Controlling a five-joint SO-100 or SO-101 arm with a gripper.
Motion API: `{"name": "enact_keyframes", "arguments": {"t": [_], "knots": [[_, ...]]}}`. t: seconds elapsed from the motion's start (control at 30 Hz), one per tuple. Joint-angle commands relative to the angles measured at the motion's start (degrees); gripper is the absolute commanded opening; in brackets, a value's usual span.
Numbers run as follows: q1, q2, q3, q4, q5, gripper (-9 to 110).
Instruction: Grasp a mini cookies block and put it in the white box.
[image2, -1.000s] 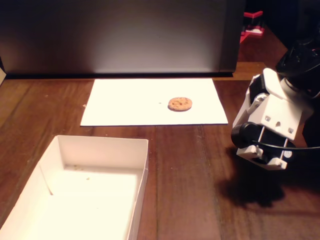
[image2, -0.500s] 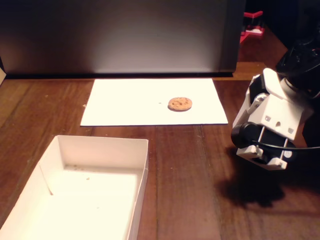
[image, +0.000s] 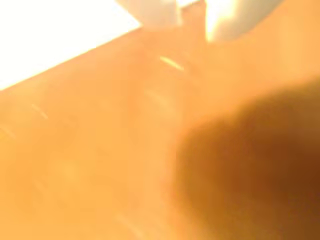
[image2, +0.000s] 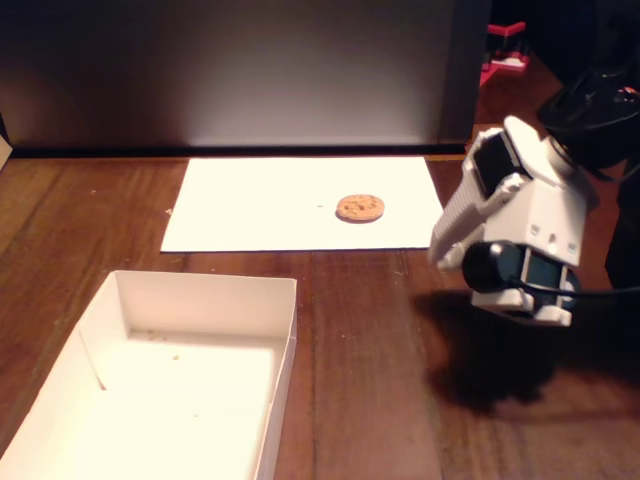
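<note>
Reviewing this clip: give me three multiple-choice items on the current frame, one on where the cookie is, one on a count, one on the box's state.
1. Where does the cookie lie?
A. In the white box
B. On the paper sheet
C. On bare wood

2. How many cookies show in the fixed view?
A. One
B. Two
C. Three

3. What does the white box hold?
A. A cookie
B. Only crumbs
C. A cup

Answers:
1 B, the cookie rests on the flat white sheet.
2 A, only one is seen.
3 B, only small specks dot its floor.
</note>
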Motion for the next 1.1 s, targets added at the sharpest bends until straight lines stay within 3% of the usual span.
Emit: {"name": "enact_keyframes", "arguments": {"t": [0.0,0.13,0.57,1.07], "knots": [[1.05,3.78,-8.88,-2.37,-0.88,3],[5.54,-5.45,-19.95,-3.43,-0.35,10],[18.11,-45.26,-63.98,1.93,6.59,15],[21.18,-78.57,-85.78,21.01,15.29,17]]}}
